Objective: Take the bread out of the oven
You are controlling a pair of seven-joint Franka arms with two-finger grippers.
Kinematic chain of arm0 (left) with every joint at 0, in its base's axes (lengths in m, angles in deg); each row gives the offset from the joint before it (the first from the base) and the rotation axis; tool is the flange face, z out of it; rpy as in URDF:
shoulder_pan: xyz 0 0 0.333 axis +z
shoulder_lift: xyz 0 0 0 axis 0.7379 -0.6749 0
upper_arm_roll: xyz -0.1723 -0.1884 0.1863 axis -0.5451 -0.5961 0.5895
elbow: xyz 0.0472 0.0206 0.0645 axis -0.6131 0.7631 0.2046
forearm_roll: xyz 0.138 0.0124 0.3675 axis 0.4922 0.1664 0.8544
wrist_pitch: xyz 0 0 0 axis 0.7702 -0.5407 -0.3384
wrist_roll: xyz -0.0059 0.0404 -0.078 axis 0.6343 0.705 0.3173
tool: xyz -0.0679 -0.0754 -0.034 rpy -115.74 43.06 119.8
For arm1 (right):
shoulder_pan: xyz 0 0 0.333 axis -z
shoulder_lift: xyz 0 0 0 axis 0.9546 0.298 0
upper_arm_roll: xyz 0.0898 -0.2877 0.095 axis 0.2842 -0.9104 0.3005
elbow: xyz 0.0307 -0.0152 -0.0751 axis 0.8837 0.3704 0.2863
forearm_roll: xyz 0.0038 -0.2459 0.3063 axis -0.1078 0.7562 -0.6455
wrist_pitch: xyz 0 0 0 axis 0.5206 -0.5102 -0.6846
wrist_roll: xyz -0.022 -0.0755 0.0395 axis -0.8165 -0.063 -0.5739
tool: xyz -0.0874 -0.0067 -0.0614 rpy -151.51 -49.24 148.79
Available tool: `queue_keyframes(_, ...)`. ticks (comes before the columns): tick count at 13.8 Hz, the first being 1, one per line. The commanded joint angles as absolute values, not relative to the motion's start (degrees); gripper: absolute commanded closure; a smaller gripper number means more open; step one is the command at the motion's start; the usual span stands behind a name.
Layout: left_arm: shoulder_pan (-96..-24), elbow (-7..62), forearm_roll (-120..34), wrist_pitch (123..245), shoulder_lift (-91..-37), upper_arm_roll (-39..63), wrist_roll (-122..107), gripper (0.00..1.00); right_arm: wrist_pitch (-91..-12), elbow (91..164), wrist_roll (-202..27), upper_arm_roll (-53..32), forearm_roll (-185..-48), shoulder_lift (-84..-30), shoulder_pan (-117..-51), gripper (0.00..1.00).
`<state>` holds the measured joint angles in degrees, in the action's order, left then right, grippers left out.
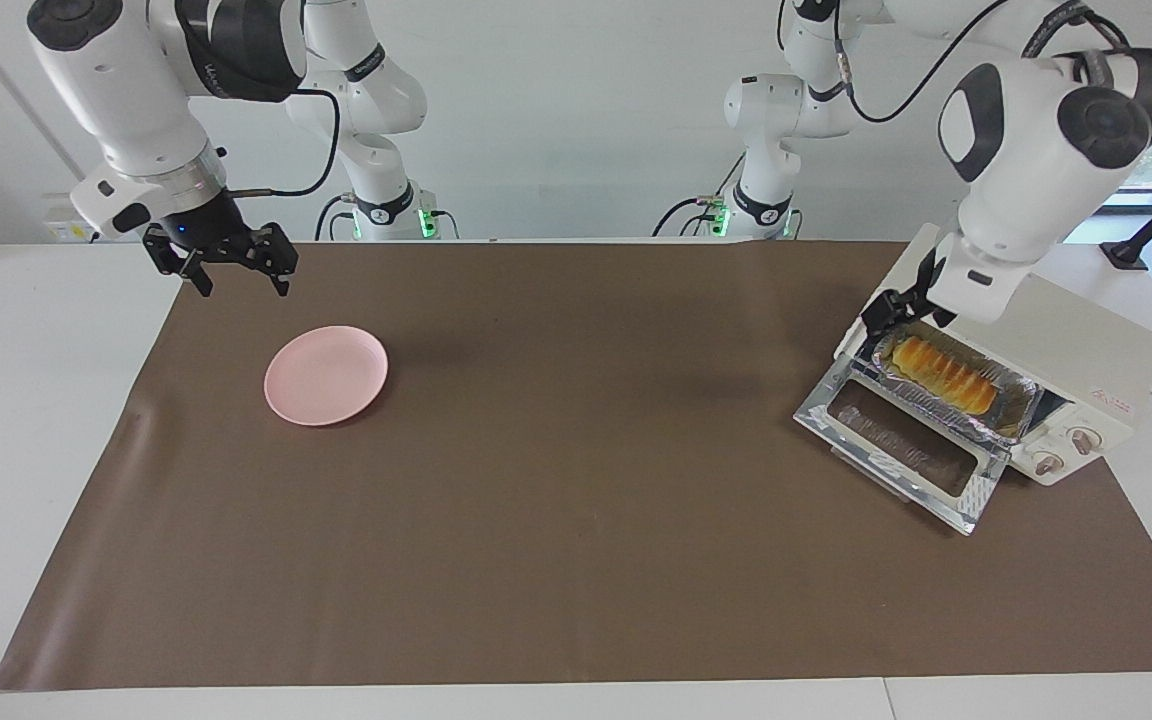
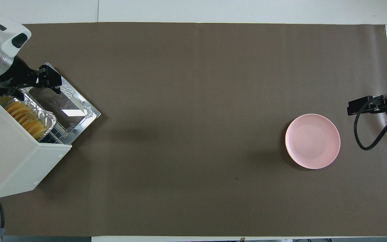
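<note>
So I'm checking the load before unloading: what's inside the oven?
In the oven, its door down, a foil tray holds the bread, half slid out. The left gripper is at the tray's end. The oven's body hides the cavity deeper in.

You cannot see the black left gripper's (image 1: 894,312) fingertips; the cream-white toaster oven (image 2: 8,148) hides one end of the golden-yellow ridged bread (image 2: 25,118).

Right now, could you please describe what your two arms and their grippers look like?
Both arms are glossy white with rounded, bulbous joints capped in dark grey or black. The right arm's black two-finger gripper hangs below a silver metal ring, with a white box and a thin black cable beside it. The left arm's black gripper sits under a white wrist, with black cables looping around the upper arm. Green lights glow at both bases.
</note>
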<state>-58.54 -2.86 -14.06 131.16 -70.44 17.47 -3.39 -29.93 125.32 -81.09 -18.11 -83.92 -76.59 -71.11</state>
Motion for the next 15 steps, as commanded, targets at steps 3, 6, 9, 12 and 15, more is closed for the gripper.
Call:
queue_keyframes(3,-58.81,-4.41,-5.87,134.80,-76.29,18.45,9.27,0.00,-29.18,125.94,-80.83,-17.82,-83.41,-77.52,-70.56,0.00)
queue_keyframes(6,-58.63,2.17,-4.71,140.42,-75.33,19.24,19.90,0.00,-27.96,126.02,-80.74,-17.82,-83.41,-77.61,-70.73,0.00)
queue_keyframes(9,-58.63,10.52,-3.13,146.84,-72.61,20.81,21.87,0.00,-27.86,126.02,-80.83,-17.82,-83.41,-77.61,-70.73,0.00)
queue_keyframes(12,-58.63,13.97,0.03,148.79,-71.90,21.35,23.54,0.00,-28.03,126.81,-80.48,-17.73,-83.41,-78.22,-70.91,0.00)
queue_keyframes(15,-58.54,16.95,0.39,152.11,-71.20,22.05,24.50,0.00,-28.21,127.51,-80.39,-17.82,-83.41,-78.49,-70.99,0.00)
